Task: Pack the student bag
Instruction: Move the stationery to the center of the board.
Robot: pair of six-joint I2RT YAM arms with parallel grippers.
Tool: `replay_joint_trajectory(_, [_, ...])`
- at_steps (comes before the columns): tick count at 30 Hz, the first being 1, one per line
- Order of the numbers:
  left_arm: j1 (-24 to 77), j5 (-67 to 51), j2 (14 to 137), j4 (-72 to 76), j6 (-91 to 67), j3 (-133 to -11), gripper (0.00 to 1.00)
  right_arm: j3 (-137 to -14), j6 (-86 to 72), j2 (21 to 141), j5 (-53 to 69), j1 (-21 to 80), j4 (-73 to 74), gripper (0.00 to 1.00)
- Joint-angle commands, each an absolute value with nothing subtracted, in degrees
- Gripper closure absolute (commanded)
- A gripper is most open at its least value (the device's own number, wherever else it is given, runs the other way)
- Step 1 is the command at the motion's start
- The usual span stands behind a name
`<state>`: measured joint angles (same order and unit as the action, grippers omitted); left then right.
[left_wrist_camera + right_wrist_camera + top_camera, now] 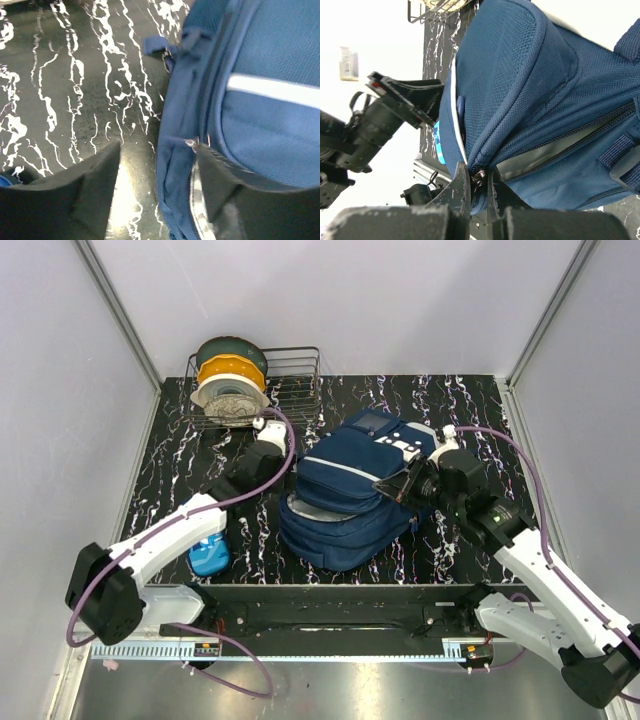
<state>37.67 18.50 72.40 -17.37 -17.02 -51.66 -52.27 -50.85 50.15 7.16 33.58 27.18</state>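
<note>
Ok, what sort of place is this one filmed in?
Likely a lab robot cell: plain panel walls on metal framing, two arms bolted along a black marbled tabletop, and a wire rack of dishes.

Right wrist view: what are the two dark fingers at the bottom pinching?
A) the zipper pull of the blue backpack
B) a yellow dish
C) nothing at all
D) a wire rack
A: the right tool is shut on the small metal zipper pull of the student bag.
</note>
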Motion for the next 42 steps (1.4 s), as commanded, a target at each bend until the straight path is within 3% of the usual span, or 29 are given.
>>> replay_joint_trajectory(1, [37.0, 21.3, 63.5, -11.6, -19.3, -51.0, 0.26, -56.7, -52.2, 50.8, 7.4, 33.8, 17.9, 1.0])
replay_joint_trajectory(8, [36.9, 31.8, 52.7, -27.0, -31.6, -47.4, 0.01, -56.9, -51.2, 55.7, 6.1, 33.3, 13.3, 1.0])
replay_joint_trajectory(14, [31.7, 30.6, 48.7, -31.9, -43.8, -39.6, 0.01, -56.8, -50.4, 57.3, 8.2, 32.8, 10.9, 1.0])
replay_joint_trajectory(18, [20.4, 24.5, 45.7, -30.4, -46.1, -32.1, 0.01, -55.8, -50.3, 55.6, 9.7, 32.2, 10.8, 1.0])
replay_joint_trajectory(24, [4.6, 20.2, 44.2, -30.7, -40.6, -32.2, 0.01, -53.2, -51.1, 53.4, 11.0, 31.8, 10.3, 1.0])
replay_joint_trajectory(33, [-4.7, 19.7, 51.1, -34.0, -37.1, -34.5, 0.01, -50.3, -54.2, 53.4, 15.5, 31.4, 5.4, 1.0])
replay_joint_trajectory(37, [-5.6, 27.9, 50.1, -35.0, -41.0, -33.6, 0.01, -50.3, -54.1, 53.4, 16.9, 30.9, 5.2, 1.0])
replay_joint_trajectory(42, [-7.8, 21.9, 50.6, -28.1, -40.4, -30.2, 0.01, -50.0, -54.1, 54.1, 18.6, 30.1, 4.3, 1.0])
